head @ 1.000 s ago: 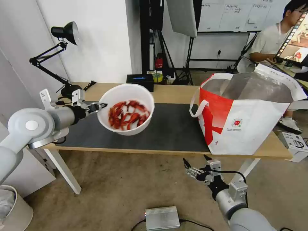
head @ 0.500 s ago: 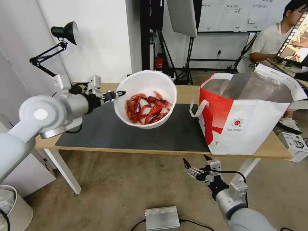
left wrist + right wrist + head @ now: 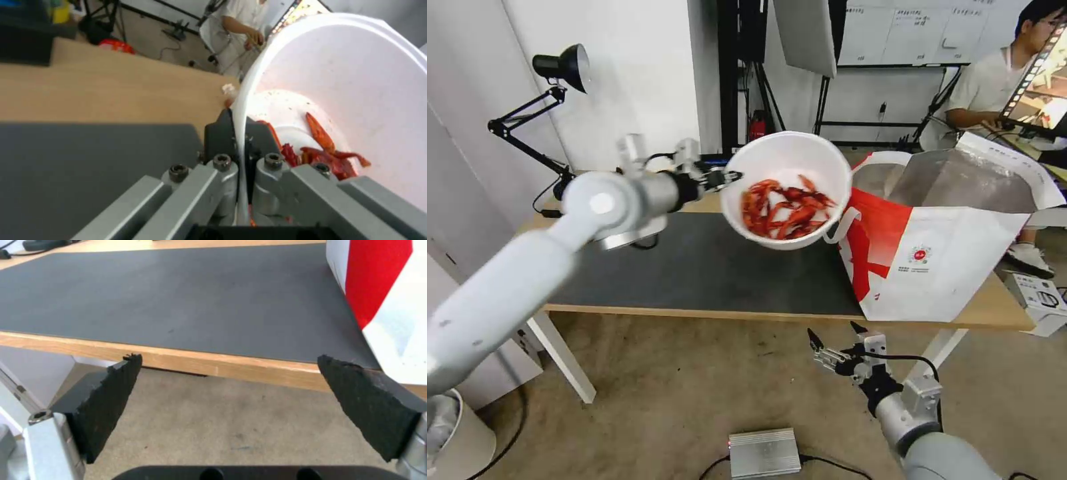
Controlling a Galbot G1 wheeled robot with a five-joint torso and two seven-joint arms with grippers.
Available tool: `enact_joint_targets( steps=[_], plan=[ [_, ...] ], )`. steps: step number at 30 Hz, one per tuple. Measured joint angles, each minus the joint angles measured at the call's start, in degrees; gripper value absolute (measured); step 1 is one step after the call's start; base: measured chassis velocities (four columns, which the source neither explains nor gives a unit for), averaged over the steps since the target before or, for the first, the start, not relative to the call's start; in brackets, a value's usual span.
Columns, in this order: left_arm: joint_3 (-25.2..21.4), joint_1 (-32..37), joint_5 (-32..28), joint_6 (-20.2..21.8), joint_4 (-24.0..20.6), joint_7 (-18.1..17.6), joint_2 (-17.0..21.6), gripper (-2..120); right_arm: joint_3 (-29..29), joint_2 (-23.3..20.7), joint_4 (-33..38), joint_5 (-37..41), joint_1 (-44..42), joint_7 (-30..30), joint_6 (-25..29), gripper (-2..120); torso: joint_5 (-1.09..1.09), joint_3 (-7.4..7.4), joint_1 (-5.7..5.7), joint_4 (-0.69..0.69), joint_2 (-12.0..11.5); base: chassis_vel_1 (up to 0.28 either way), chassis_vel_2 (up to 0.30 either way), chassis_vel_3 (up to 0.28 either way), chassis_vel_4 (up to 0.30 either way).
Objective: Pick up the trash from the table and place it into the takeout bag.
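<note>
Left gripper [image 3: 725, 177] clamped on the rim of the white bowl of red shells [image 3: 787, 190]; in the left wrist view 1 finger [image 3: 218, 136] sits outside the wall and the other inside, rim pinched between. Bowl is airborne, tilted slightly toward the camera, shells [image 3: 784, 210] heaped in the bottom.

Change over the last 1 s: the arm has swung the bowl from the left end of the dark grey mat [image 3: 714, 267] across and upward. The bowl's far rim now reaches the near white handle [image 3: 837, 230] of the takeout bag [image 3: 940, 247], just short of the foil-lined mouth.

Judgement: transport nearly done; bowl not yet over the opening. No other trash remains on the table [image 3: 760, 313].

Right gripper [image 3: 835, 345] parked below the table's front edge, pads [image 3: 106, 400] spread wide, holding nothing.
</note>
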Motion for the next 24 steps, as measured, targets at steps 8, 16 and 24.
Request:
enact_joint_targets(
  steps=[8,16,24],
  plan=[
    [0.96,-5.58,1.27,-0.01,6.18,-0.03,-5.55,0,0.0,0.0,0.0,0.0,0.0,0.01,0.0,100,-0.01,0.0,0.0,0.03,0.0,0.0,0.0,0.0,0.0],
    [1.46,-8.45,1.24,-0.05,8.18,-0.03,-8.85,0,0.0,0.0,0.0,0.0,0.0,0.0,0.0,100,-0.01,-0.01,-0.01,0.03,0.0,0.0,0.0,0.0,0.0],
    [2.18,-9.05,1.54,-1.06,9.89,-0.92,-13.15,0,0.0,0.0,0.0,0.0,0.0,0.0,0.0,100,-0.01,-0.01,-0.01,0.03,0.0,0.0,0.0,0.0,0.0]
  ],
)
